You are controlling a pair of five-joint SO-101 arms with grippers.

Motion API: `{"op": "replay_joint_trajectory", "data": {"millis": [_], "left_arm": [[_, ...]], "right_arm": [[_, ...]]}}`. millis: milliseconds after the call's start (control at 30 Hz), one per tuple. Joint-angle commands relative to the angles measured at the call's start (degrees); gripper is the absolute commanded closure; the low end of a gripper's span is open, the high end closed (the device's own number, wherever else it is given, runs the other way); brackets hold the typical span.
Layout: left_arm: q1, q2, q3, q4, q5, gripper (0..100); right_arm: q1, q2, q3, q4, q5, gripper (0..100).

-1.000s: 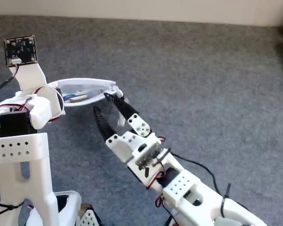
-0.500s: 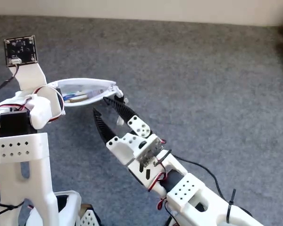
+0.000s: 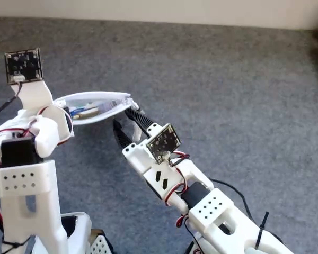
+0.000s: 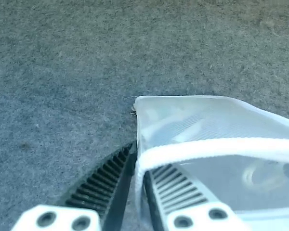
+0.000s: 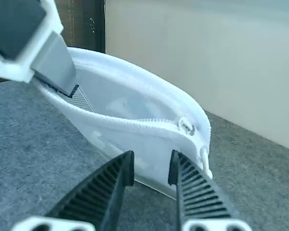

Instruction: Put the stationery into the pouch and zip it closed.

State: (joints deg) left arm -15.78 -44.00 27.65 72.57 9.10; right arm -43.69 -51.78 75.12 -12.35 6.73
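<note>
- While the left gripper (image 4: pixel 137 155) pinches one end of the pouch (image 3: pixel 93 106), its fingers pressed together on the white zip edge, that end is fixed and the pouch hangs off the grey carpet (image 3: pixel 228 79).
- From that clamp the pouch's long axis runs across toward the right gripper (image 5: pixel 151 166), so the zip line points nearly straight at it.
- The right gripper's fingers are spread with nothing between them, just short of the pouch's free end.
- The zip slider (image 5: pixel 185 126) sits near that free end, just beyond the fingertips and not yet between them. The mouth gapes from there back toward the left gripper.
- Stationery (image 3: pixel 87 110) lies inside, seen through the opening.
- By this layout the right arm is the nearer to the slider, and closing would likely mean drawing the slider along the axis toward the clamped end.
</note>
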Motion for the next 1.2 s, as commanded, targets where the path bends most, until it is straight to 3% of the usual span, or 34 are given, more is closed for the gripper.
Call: {"op": "replay_joint_trajectory", "data": {"millis": [0,367,500,667,833,1167], "left_arm": [[0.4,-4.3,1.3,-0.7,-2.3,99],[-2.2,-4.2,2.6,-2.1,-2.2,99],[-2.1,-4.3,4.4,-4.4,-2.2,99],[-2.1,-4.3,4.9,-4.7,-2.2,99],[-2.0,-4.3,4.9,-4.7,-2.2,99],[-2.0,-4.3,4.9,-4.7,-2.2,99]], "right_arm": [[1.4,-1.5,-2.9,0.1,-0.4,88.2],[11.2,-2.0,-3.6,0.7,-0.3,87.8],[11.1,-2.0,-3.6,1.9,-0.3,87.8],[9.8,-2.1,-6.5,12.8,-0.4,87.6],[6.9,-2.0,-7.7,21.1,-0.6,78.3],[5.2,-1.4,-7.7,18.0,-0.6,75.9]]}}
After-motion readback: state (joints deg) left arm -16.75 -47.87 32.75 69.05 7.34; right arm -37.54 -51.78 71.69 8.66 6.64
